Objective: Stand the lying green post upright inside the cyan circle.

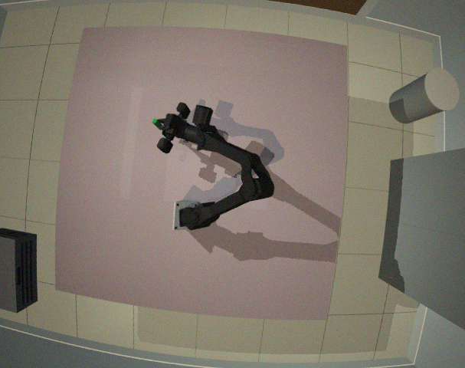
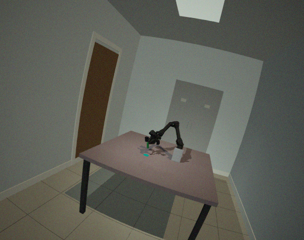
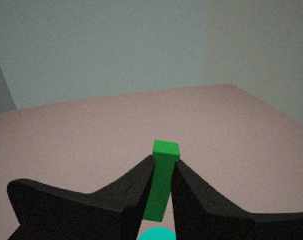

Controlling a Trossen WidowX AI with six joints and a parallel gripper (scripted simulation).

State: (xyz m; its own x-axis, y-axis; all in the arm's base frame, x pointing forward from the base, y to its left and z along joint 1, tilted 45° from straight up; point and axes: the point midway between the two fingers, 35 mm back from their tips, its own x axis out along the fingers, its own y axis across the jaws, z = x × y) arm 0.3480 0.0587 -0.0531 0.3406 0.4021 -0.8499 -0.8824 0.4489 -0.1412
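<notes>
The green post is held between the fingertips, close to upright in the exterior view, with its lower end in the air above the table. My gripper is shut on the post near its upper end. The cyan circle lies flat on the table, below the post in the exterior view and at the bottom edge of the wrist view. In the top view the arm hides nearly all of the circle.
The pink table carries the arm's pale base. The arm reaches over from the base in a bent arch, and its shadows fall across the table. A grey cylinder and a dark cabinet stand off the table.
</notes>
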